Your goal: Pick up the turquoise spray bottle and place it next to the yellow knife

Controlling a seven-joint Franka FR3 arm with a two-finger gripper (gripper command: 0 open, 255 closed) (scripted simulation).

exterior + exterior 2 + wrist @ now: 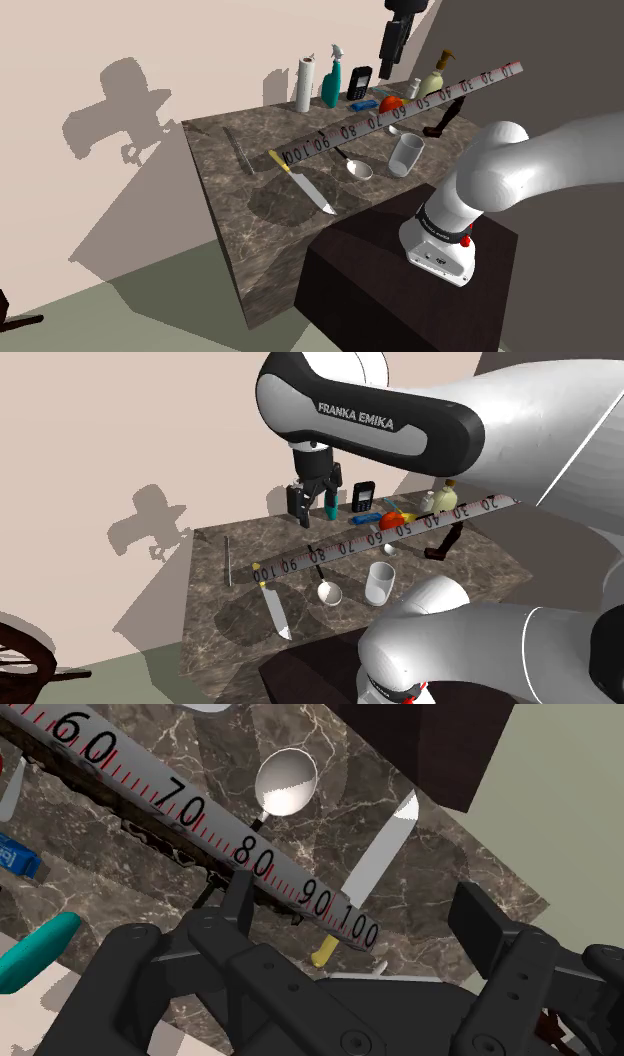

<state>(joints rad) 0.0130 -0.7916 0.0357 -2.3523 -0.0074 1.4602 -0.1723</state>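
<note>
Hovering spread and empty above the desk point(215, 150), the claw point(313, 507) should drop squarely over the upright turquoise spray bottle point(331, 85) by the back wall point(250, 50), gripping its body, avoiding the paper roll point(304, 83) alongside.

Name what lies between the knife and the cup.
A spoon lies between the knife and the cup, as the shoulder view shows.
</note>
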